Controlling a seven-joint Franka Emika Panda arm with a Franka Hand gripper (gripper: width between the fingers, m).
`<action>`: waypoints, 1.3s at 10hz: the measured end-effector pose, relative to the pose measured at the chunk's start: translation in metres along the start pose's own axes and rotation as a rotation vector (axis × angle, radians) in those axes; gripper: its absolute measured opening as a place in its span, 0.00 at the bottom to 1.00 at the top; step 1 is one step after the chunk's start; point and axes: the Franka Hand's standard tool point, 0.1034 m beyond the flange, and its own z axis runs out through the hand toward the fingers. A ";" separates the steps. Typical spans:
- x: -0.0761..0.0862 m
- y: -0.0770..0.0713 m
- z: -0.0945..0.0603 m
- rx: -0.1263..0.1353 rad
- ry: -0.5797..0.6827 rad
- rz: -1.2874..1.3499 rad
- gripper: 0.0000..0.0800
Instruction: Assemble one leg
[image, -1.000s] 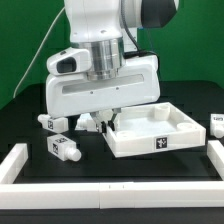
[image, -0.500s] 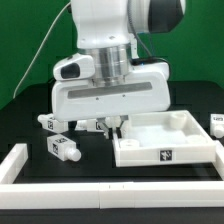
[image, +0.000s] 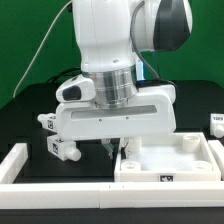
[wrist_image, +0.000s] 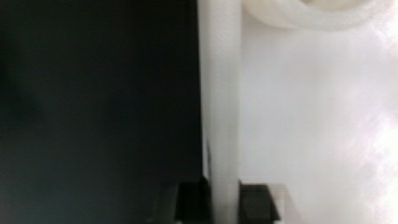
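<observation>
My gripper (image: 115, 150) is shut on the left wall of the large white tray-like panel (image: 172, 160), which lies on the black table at the front right. In the wrist view the two dark fingers (wrist_image: 187, 196) clamp the thin white wall, with the gripper (wrist_image: 222, 197) astride it and the panel's floor (wrist_image: 320, 120) on one side. One leg (image: 64, 150), a small white tagged peg, lies on the table at the exterior view's left of the gripper. A second leg (image: 46, 121) lies behind it. A third leg (image: 217, 123) shows at the right edge.
A white frame rail (image: 22, 160) runs along the table's left side and front edge (image: 100, 193), and the panel sits close behind it. My arm's wide white body hides the table behind the panel. A round socket (wrist_image: 294, 15) shows in the panel's corner.
My arm has moved toward the exterior view's right and the front, carrying the panel with it down to the front rail. The legs have stayed in place.
</observation>
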 end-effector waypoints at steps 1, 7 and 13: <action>0.000 0.000 0.000 0.000 0.000 0.000 0.07; 0.027 -0.013 0.001 0.007 -0.015 -0.084 0.07; 0.021 -0.018 -0.010 -0.012 -0.046 -0.104 0.34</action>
